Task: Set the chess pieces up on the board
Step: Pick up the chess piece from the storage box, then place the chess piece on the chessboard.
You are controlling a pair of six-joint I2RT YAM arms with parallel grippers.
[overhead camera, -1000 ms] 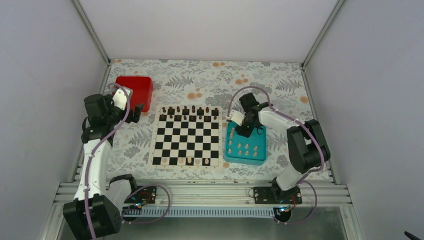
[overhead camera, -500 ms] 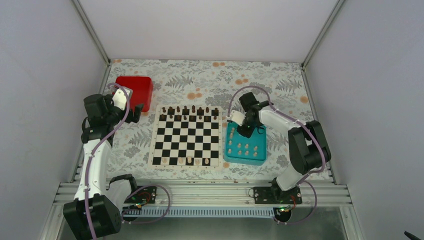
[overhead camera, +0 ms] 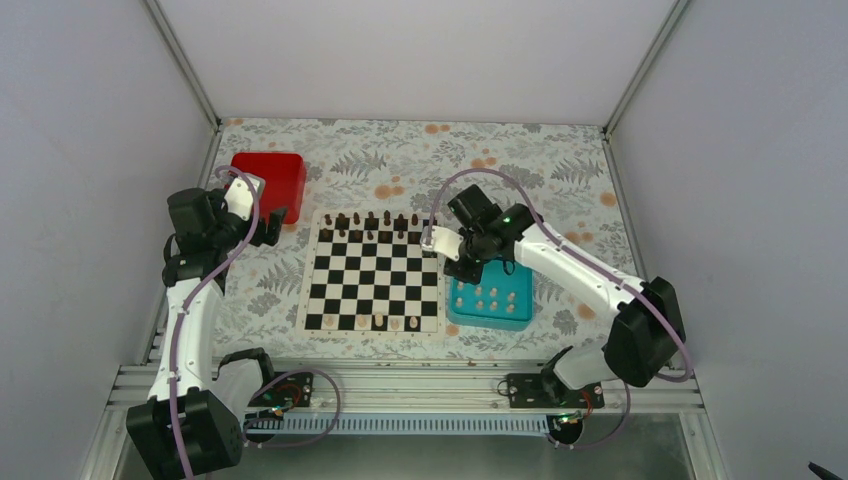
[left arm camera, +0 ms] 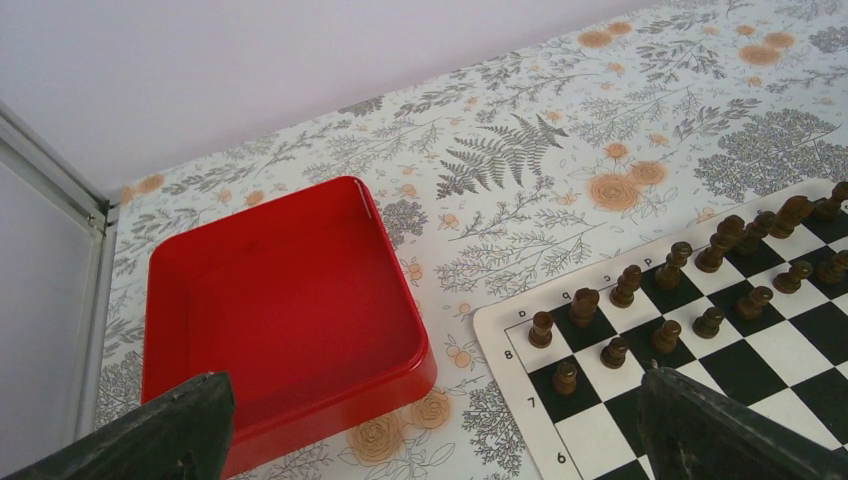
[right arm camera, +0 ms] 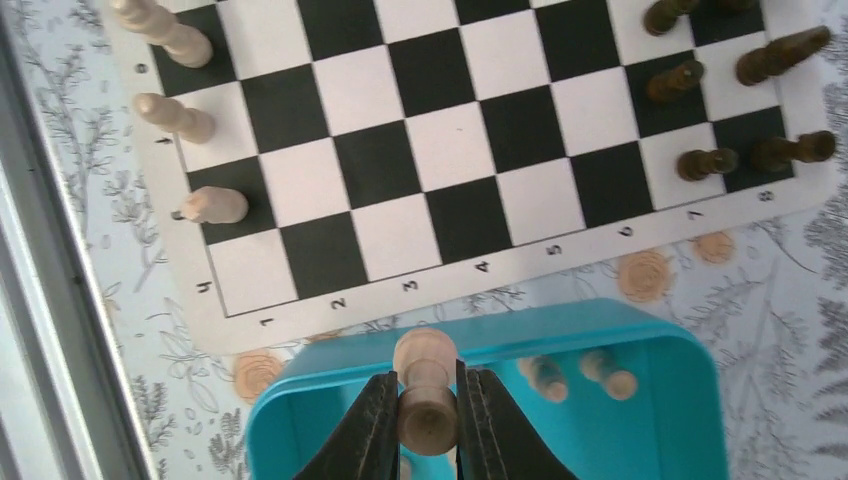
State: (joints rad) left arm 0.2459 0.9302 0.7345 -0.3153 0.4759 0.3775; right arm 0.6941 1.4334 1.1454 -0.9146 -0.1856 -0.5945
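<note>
Carrying one pale piece point(right arm camera: 425, 352) pinched in my right gripper point(right arm camera: 428, 400) over the teal tray point(overhead camera: 490, 324), right of the board point(overhead camera: 372, 275) | done: dark pieces point(overhead camera: 372, 222) fill the far ranks, a few pale ones point(overhead camera: 380, 321) stand on the near rank | left: the tray's other pieces | left gripper point(left arm camera: 440, 420) spread wide, empty, by the red tray point(left arm camera: 280, 300) | unclear: piece types too small; my arm masks the teal tray's far end

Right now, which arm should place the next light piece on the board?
Right. The right gripper is shut on a light piece above the teal tray, beside the board. The left gripper is open, holding nothing, by the red tray.
</note>
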